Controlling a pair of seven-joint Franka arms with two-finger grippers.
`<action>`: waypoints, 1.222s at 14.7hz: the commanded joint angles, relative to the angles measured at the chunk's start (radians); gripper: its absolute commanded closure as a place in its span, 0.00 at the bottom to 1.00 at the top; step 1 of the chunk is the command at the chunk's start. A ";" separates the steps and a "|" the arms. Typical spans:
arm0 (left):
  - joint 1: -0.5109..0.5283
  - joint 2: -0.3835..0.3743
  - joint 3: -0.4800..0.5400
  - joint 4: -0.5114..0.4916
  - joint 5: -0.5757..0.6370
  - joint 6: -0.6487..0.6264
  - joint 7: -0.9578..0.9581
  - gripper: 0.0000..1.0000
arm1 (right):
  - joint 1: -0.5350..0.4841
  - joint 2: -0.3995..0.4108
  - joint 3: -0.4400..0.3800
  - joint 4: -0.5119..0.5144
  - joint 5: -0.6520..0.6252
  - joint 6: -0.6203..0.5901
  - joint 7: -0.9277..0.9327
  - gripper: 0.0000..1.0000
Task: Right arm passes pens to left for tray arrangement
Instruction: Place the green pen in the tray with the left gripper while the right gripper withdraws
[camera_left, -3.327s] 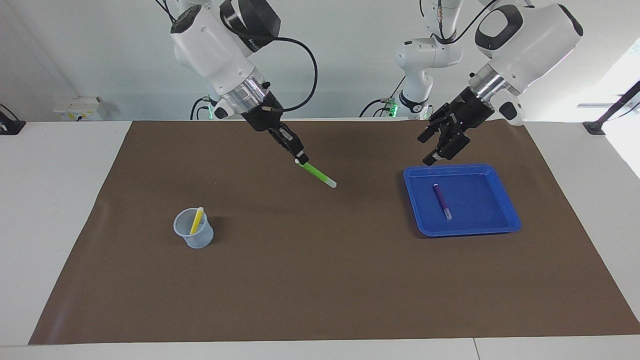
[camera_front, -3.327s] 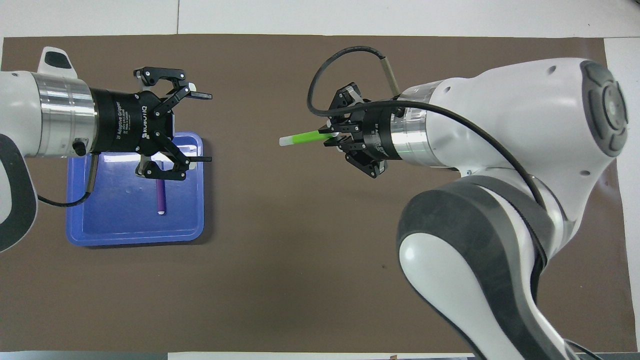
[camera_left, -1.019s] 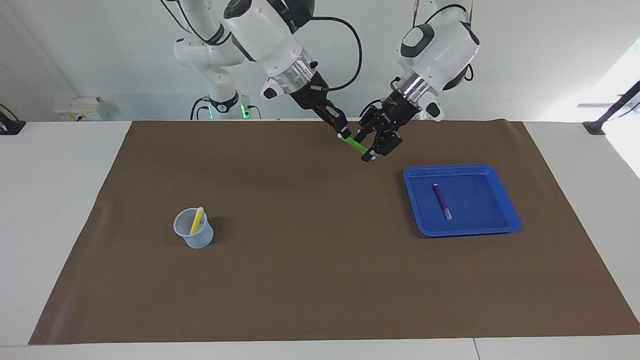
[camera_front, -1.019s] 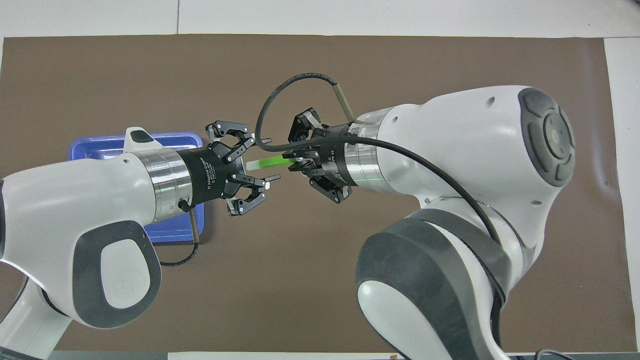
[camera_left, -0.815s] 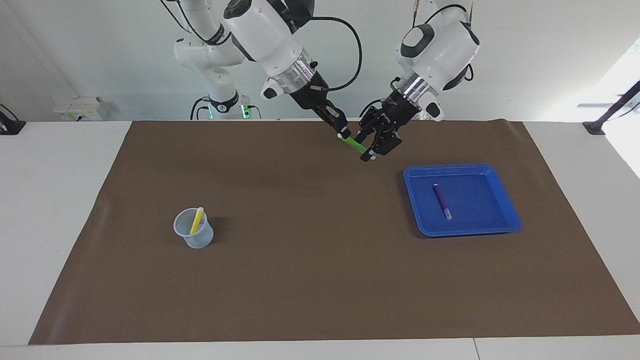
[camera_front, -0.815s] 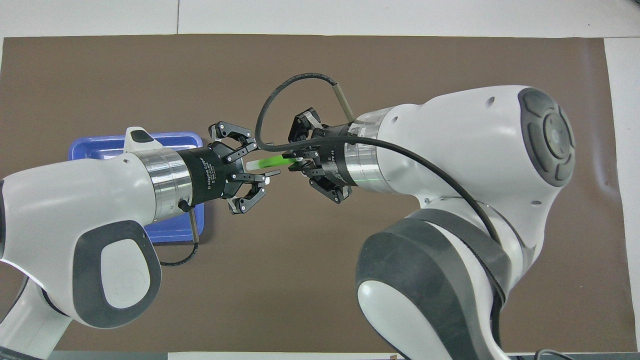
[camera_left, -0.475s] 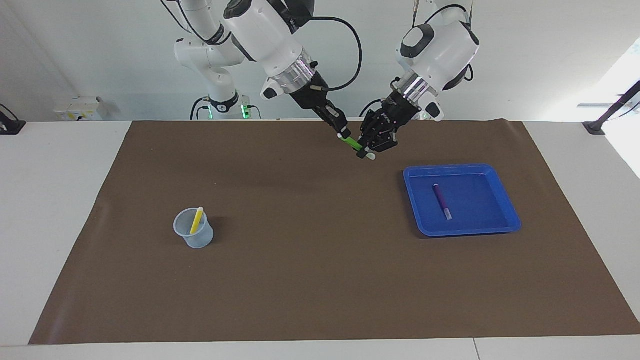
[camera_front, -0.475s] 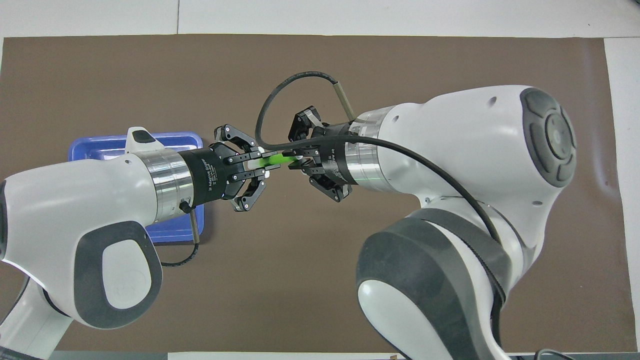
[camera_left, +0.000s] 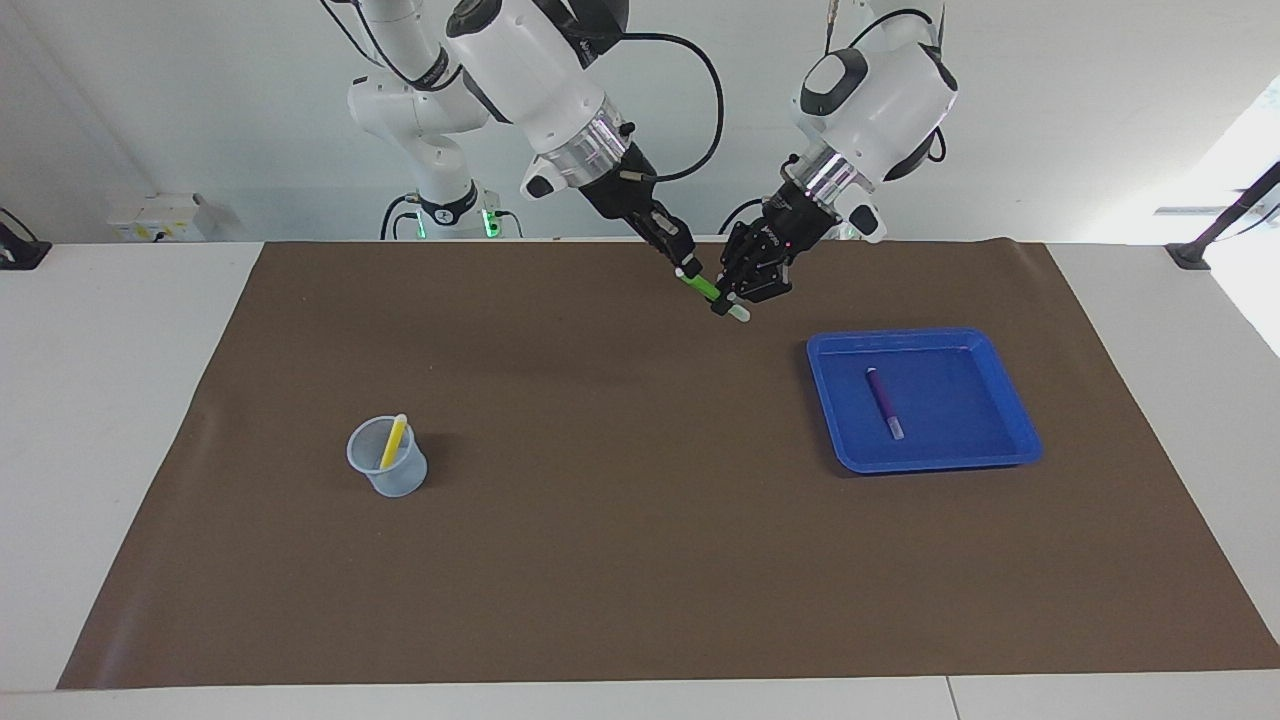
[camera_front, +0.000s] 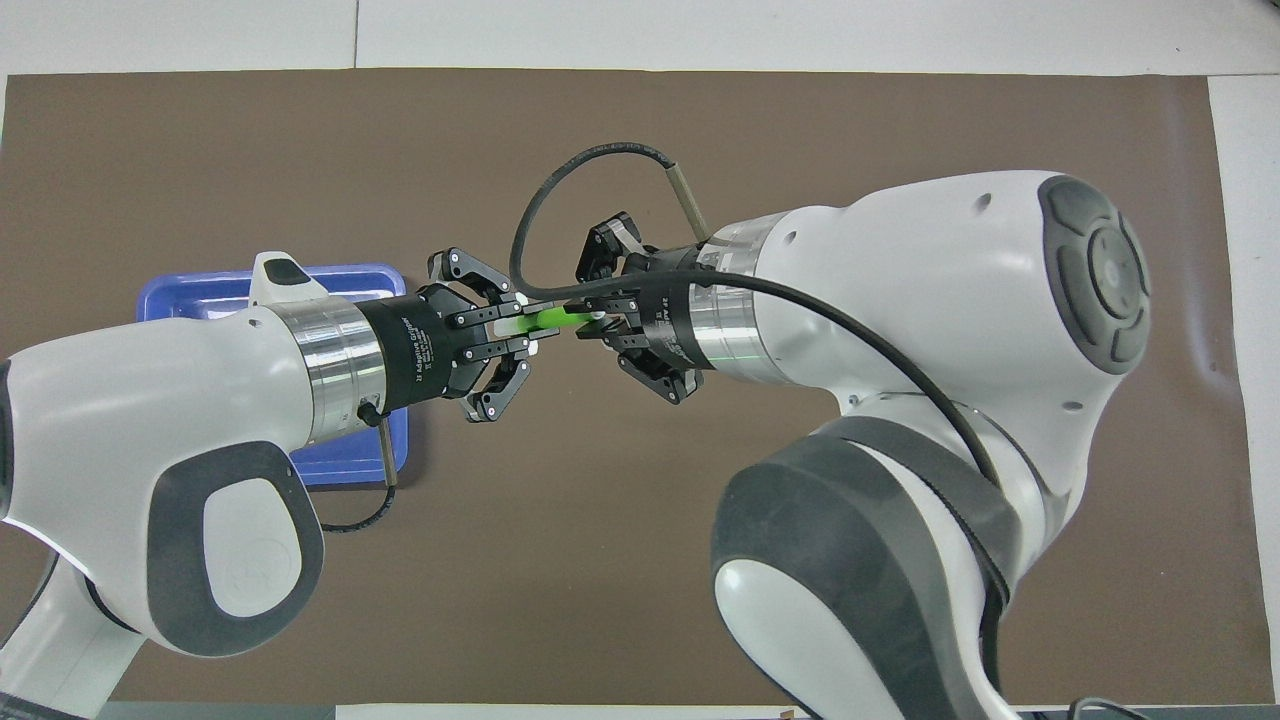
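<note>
Facing view: left gripper (camera_left: 727, 301) now clamped on green pen (camera_left: 705, 287).

Table cover: brown matt sheet (camera_left: 620, 560), paper-like, smooth, slight ripple at its edges. White tabletop (camera_left: 120, 420) around it: smooth, dull sheen.

Shallow square blue plastic tray (camera_left: 1015, 400): glossy, pale highlights along the raised rim. Purple plastic marker pen (camera_left: 883, 400) in it: smooth, pale cap end at 5 o'clock.

Small clear plastic cup (camera_left: 392, 470): translucent, faintly frosted. Yellow plastic pen (camera_left: 392, 443) inside: smooth.

Bright green plastic pen (camera_front: 545, 321): glossy, translucent-looking.

Left gripper (camera_front: 522, 334) and right gripper (camera_front: 588, 324): black, matt links. Wrist rings look like brushed metal. Arm shells: white glossy plastic with grey matt pads. Black cable (camera_front: 590, 160): rubbery, smooth.
</note>
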 joint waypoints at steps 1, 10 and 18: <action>0.004 -0.006 0.009 -0.007 -0.009 0.015 0.021 1.00 | -0.004 0.011 0.007 0.011 -0.020 -0.002 0.003 1.00; 0.007 -0.006 0.009 -0.007 -0.008 0.015 0.024 1.00 | -0.015 -0.004 -0.022 0.000 -0.151 -0.070 -0.109 0.00; 0.204 -0.017 0.013 -0.005 -0.003 -0.230 0.418 1.00 | -0.018 -0.124 -0.253 -0.253 -0.353 -0.161 -0.782 0.00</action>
